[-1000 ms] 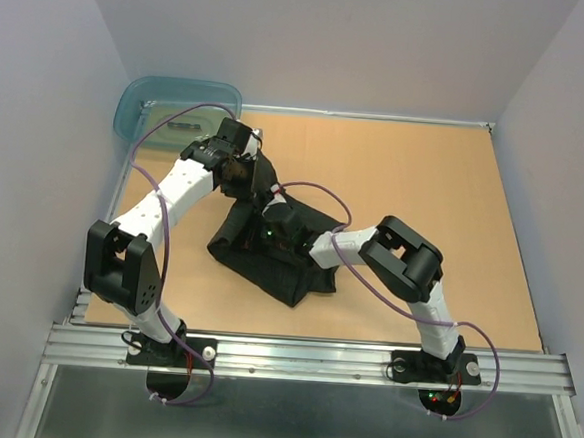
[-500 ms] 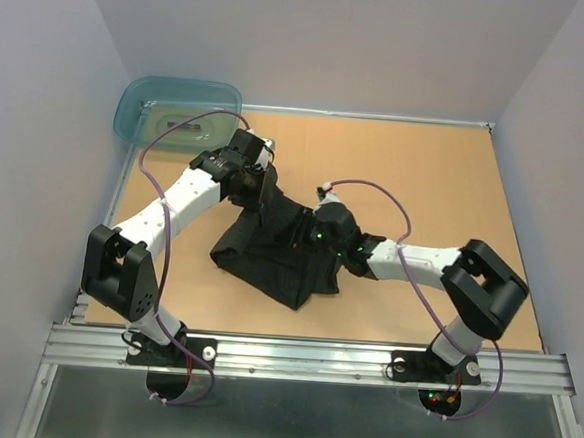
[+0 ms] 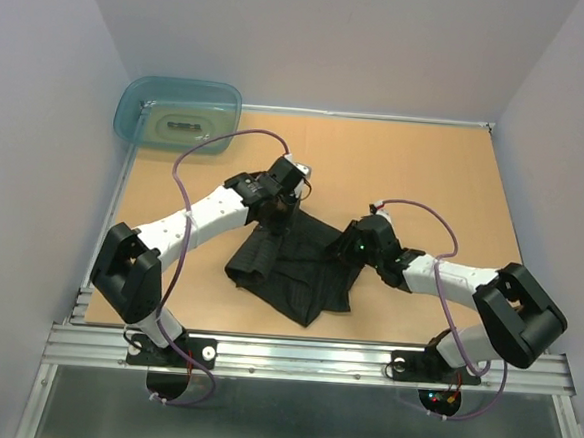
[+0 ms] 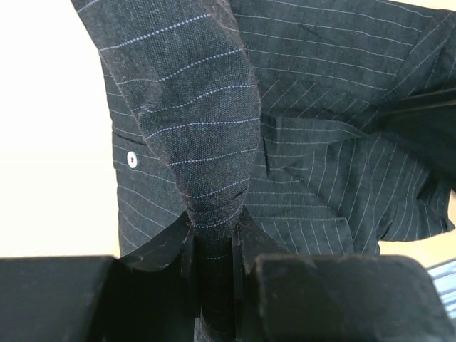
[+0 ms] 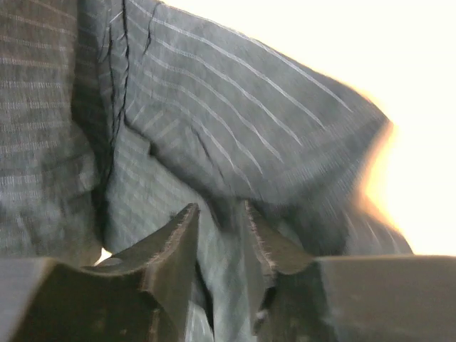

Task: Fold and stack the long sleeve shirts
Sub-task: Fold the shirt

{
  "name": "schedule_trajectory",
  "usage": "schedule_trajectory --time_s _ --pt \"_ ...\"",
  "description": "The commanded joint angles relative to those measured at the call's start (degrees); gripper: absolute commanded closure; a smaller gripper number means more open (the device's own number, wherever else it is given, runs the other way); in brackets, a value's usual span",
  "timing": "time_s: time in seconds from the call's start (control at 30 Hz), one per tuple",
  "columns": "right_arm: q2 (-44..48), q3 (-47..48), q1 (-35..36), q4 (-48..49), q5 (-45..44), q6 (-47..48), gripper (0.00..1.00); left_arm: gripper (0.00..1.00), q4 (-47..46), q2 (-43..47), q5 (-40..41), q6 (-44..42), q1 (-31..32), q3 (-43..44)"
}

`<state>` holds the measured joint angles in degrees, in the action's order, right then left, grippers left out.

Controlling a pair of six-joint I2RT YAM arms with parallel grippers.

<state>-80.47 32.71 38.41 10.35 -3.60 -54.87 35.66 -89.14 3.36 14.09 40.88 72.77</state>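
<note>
- Left end effector [image 4: 214, 246] was clamped on a bunched ridge of the shirt [image 4: 320, 142]. The pinstriped cloth ran down between its two fingers and was drawn into a narrow neck there.
- Right end effector [image 5: 217, 214] was still closing on cloth. Its fingers stood close together with a fold of dark fabric not yet pinched between them, though that wrist view was blurred.
- From above, the left end effector [image 3: 277, 193] gripped the far, upper part of the shirt [image 3: 293, 269]. The right end effector [image 3: 358, 246] was closing at its right-hand edge, so the garment was held by the left arm only.
- One small pale button [image 4: 131, 159] showed on a flat panel just left of the pinched ridge.
- Out from the grip, the shirt sat near the middle of the surface [image 3: 426, 168] as an uneven dark heap. Its edges were ragged and one lobe trailed toward the near edge.
- A translucent teal tub [image 3: 179, 111] stood at the far left corner, well apart from the cloth.
- As I judged it, the job was at an early stage. No clean fold was visible, no stack had been begun, and only one shirt was in sight.
- What seemed left was spreading the garment flat, bringing the sleeves in, folding the body and setting it down neatly.
</note>
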Motion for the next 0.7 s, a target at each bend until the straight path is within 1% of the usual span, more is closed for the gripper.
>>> schedule_trajectory --time_s 0.0,0.07,0.3,0.5,0.63,0.67 --pt "-3.1 -1.3 0.1 0.3 -0.6 -2.6 0.66 1.0 -0.9 -1.6 2.1 3.2 3.6 1.6" --pt "-4.4 -1.4 0.1 0.6 -0.7 -2.9 0.66 1.0 -0.7 -2.4 3.1 4.0 5.2 1.7" --pt "-8.7 -1.8 -0.3 2.3 0.8 -4.0 0.69 1.0 -0.6 -8.2 5.1 6.2 14.1 4.0" --pt "-9.4 -2.8 -1.3 3.7 1.2 -4.4 0.69 1.0 -0.1 -12.6 4.6 9.3 16.9 6.9" --pt "-9.1 -3.1 -1.4 4.2 1.7 -4.6 0.69 0.94 0.2 -14.9 4.9 11.7 17.4 8.4" --pt "-8.7 -3.2 -1.3 4.3 1.6 -4.6 0.69 0.9 0.4 -15.1 5.3 12.2 17.3 8.6"
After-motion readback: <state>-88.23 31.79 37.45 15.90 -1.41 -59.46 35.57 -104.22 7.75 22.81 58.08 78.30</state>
